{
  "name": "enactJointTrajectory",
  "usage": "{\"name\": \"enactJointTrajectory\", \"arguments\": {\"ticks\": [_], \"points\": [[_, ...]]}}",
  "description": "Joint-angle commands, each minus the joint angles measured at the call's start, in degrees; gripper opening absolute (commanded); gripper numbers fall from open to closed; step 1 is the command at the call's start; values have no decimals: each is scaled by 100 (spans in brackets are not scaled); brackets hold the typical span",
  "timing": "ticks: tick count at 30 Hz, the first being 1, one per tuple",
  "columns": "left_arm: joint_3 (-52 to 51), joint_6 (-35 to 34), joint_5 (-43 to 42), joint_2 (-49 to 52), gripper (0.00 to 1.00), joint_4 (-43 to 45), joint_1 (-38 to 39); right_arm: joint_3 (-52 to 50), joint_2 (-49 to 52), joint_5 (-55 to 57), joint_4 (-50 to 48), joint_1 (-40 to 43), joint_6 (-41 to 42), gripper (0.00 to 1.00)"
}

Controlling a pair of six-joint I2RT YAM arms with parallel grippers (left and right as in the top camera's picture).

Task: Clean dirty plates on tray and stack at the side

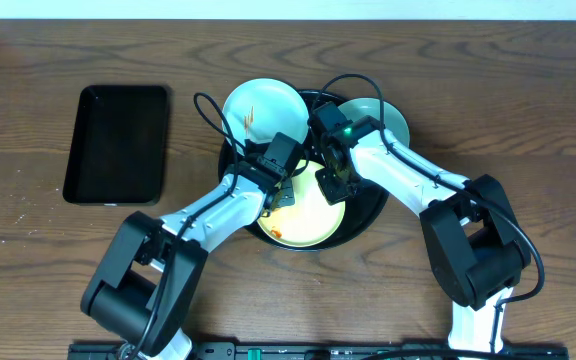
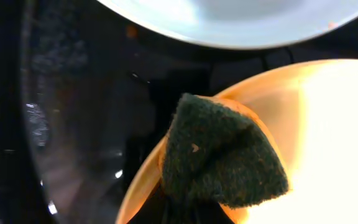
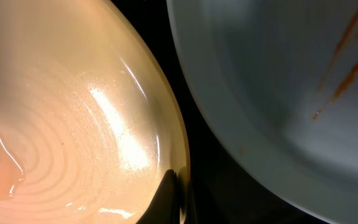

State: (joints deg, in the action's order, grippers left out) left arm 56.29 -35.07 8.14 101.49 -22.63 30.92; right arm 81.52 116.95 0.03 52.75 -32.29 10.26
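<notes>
At the far left of the overhead view, a rectangular black tray (image 1: 116, 145) lies on the wooden table (image 1: 528, 100), well apart from the rest. In the middle is the round black tray (image 1: 368, 210). A mint-blue plate (image 1: 258, 105) with orange streaks rests over its upper left rim.

Just below this plate is the left gripper (image 1: 286, 172). Its fingers are closed on a dark green sponge (image 2: 222, 158), and the sponge touches the left edge of the yellow plate (image 1: 313, 215). The yellow plate lies in the lower part of the round tray and has a small orange spot near its lower left edge.

The right gripper (image 1: 333, 180) is at the right edge of the yellow plate, its fingers pressed together on the rim. A second mint-blue plate (image 1: 388, 118) is at the upper right, partly under the right arm.
</notes>
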Motion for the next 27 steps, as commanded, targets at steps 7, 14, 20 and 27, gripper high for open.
{"name": "enactJointTrajectory", "arguments": {"ticks": [7, 14, 20, 27], "points": [[-55, 396, 1270, -1069, 7, -280, -68, -59, 39, 140, 105, 33, -46, 1], [-72, -212, -551, -1130, 7, -302, -57, -59, 39, 140, 98, 33, -46, 1], [-101, -859, -1700, -691, 7, -306, -31, -59, 39, 142, 98, 33, -46, 1], [-101, -857, -1718, -164, 8, -350, 170, -59, 39, 142, 105, 33, -46, 1]]}}
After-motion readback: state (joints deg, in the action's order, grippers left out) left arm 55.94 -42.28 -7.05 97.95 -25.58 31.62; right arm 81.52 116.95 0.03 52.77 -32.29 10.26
